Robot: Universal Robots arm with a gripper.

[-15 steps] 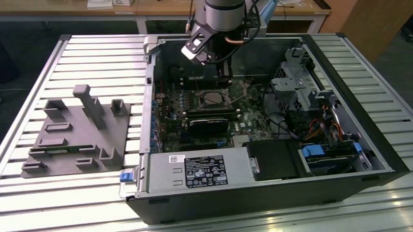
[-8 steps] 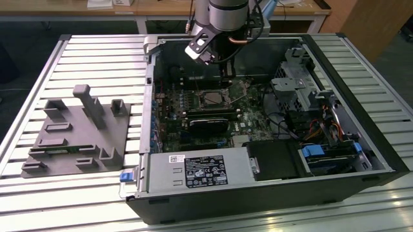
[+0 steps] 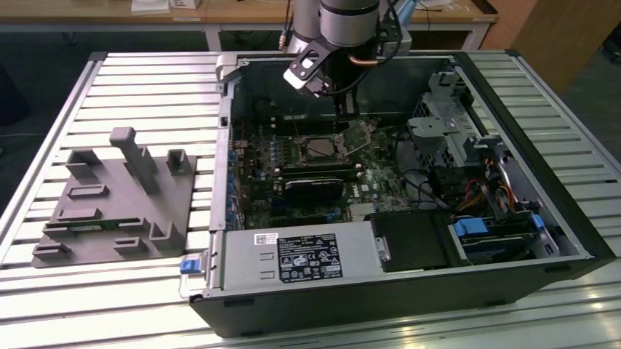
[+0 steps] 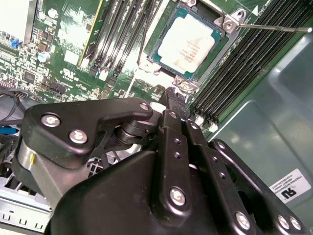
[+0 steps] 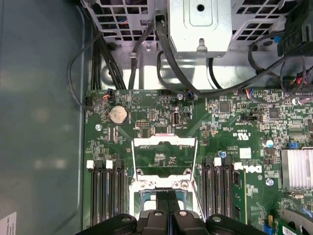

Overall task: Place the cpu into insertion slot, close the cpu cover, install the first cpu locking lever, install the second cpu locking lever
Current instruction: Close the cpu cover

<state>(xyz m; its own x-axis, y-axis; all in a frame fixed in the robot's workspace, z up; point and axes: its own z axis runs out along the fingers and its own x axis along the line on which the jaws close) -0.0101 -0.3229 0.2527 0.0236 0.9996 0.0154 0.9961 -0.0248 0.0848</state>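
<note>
Inside the open computer case (image 3: 321, 309), the cpu (image 4: 188, 44) is seated in the insertion slot (image 3: 321, 148). At its 12 o'clock in the exterior view, the end effector (image 3: 339, 120) is held pressed together, empty. The raised cpu cover (image 5: 164, 142) likely needs pushing shut.

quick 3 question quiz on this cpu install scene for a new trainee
1. True or false: the cpu already sits in the slot.
2. The cover is: A) shut over the cpu; B) swung open, off the cpu; C) taken off altogether.
3. What grey thing stands on the table, to the exterior view's left of the case?
Key: 1 true; 2 B; 3 the fixture.
</note>
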